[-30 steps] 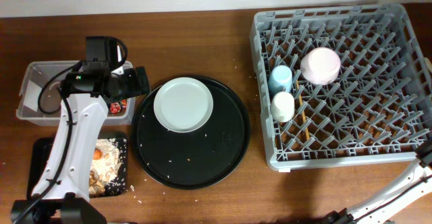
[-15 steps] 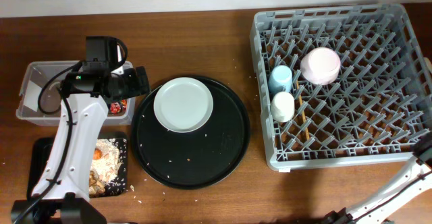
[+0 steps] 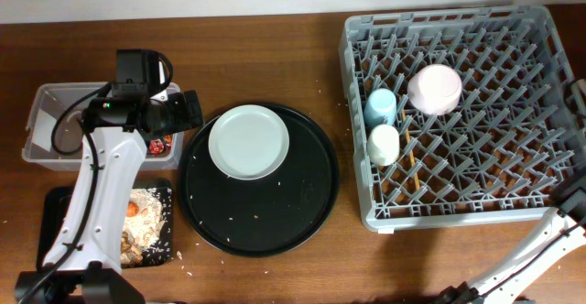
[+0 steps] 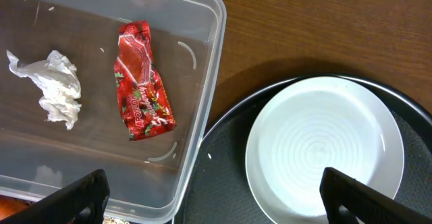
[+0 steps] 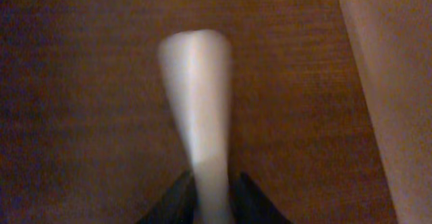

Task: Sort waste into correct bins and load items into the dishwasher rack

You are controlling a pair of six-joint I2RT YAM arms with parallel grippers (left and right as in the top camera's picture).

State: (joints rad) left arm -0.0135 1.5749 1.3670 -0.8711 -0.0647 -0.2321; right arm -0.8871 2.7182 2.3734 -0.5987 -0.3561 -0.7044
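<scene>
My left gripper (image 4: 216, 200) is open and empty above the gap between the clear tub (image 4: 210, 96) and the grey-green plate (image 4: 324, 150). The tub holds the red wrapper (image 4: 143, 82) and the white tissue (image 4: 50, 89). The plate (image 3: 248, 141) lies on the round black tray. My right gripper (image 5: 206, 200) is closing on a blurred white fork (image 5: 198, 102) over brown wood. The rack (image 3: 513, 199) holds the blue cup (image 3: 380, 105), cream cup (image 3: 384, 143), pink bowl (image 3: 434, 89) and chopsticks (image 3: 412, 171). The black rectangular tray (image 3: 57, 203) holds food scraps (image 3: 146, 226) and the carrot (image 3: 133, 210).
The big round black tray (image 3: 261, 222) sits between the bins and the rack, with crumbs on it. My left arm (image 3: 101, 185) reaches over the rectangular tray. My right arm (image 3: 572, 208) is at the right edge beside the rack.
The right arm has moved at the right edge beside the rack. The left arm has not moved.
</scene>
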